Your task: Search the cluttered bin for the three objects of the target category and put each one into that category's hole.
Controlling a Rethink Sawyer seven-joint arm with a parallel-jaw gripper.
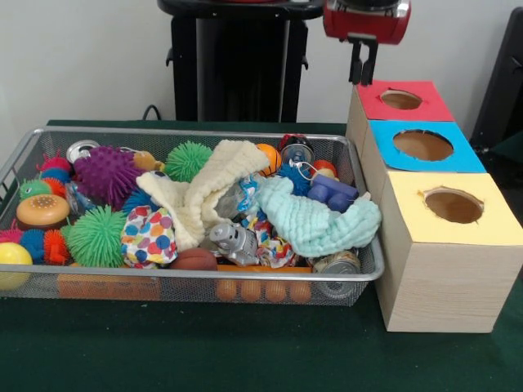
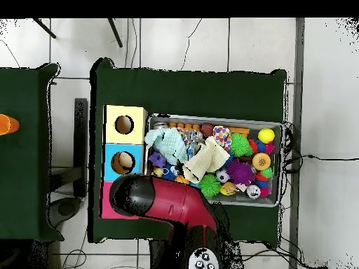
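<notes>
The bin [image 1: 204,135] is a long silver wire-mesh basket on the green table, heaped with toys and cloths; it also shows in the overhead view [image 2: 210,119]. Three wooden boxes stand at its right end, each with a round hole in a coloured top: red [image 1: 429,106], blue [image 1: 462,155], yellow [image 1: 490,220]. My gripper [image 1: 363,77] hangs from the red wrist by the red box's back left corner, apart from it. It looks shut and nothing shows in it. In the overhead view the arm [image 2: 168,203] hides the gripper and most of the red box.
In the bin lie a cream cloth [image 1: 212,188], a mint cloth [image 1: 319,220], a purple spiky ball [image 1: 106,173], green spiky balls [image 1: 96,235], a yellow ball [image 1: 12,260], a brown football [image 1: 194,260], a silver toy [image 1: 233,241] and a can [image 1: 339,263].
</notes>
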